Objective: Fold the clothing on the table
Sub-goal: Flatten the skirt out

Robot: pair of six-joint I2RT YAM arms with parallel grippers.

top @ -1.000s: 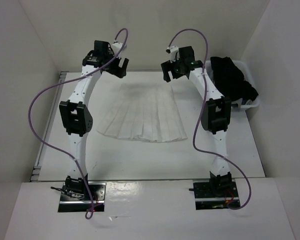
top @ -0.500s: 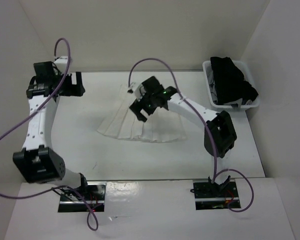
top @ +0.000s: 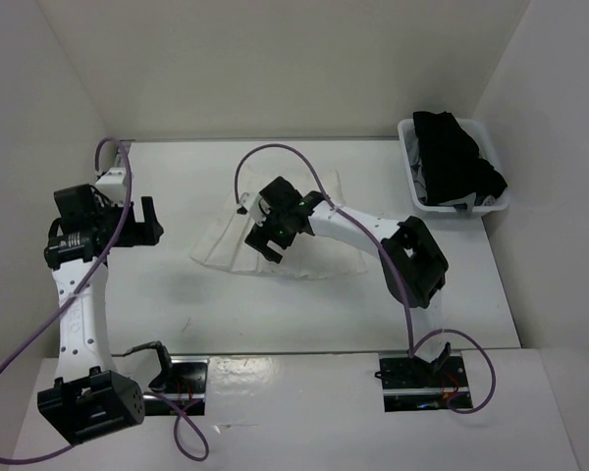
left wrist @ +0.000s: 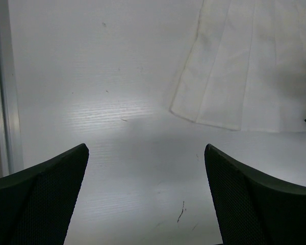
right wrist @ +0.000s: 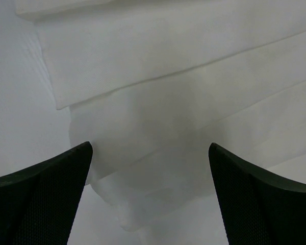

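Note:
The clothing, a white pleated skirt (top: 319,257), lies fanned out flat on the table (top: 275,314), partly hidden by my right arm. My right gripper (top: 265,243) hovers open just above its left part. In the right wrist view the pleats (right wrist: 168,102) fill the frame and the right gripper (right wrist: 149,148) has nothing between its fingers. My left gripper (top: 149,224) stands open over bare table to the left of the skirt. The left wrist view shows the left gripper (left wrist: 146,153) empty, with the skirt's hem corner (left wrist: 239,76) at the upper right.
A small white basket (top: 493,204) holding black garments (top: 456,157) sits at the far right corner. A metal rail (left wrist: 2,87) runs along the table's left edge, close to my left gripper. White walls enclose the table on three sides.
My right gripper came from the far edge down over the skirt's left part. My left arm swung out to the left and nearer, away from the skirt. The skirt has stayed in place.

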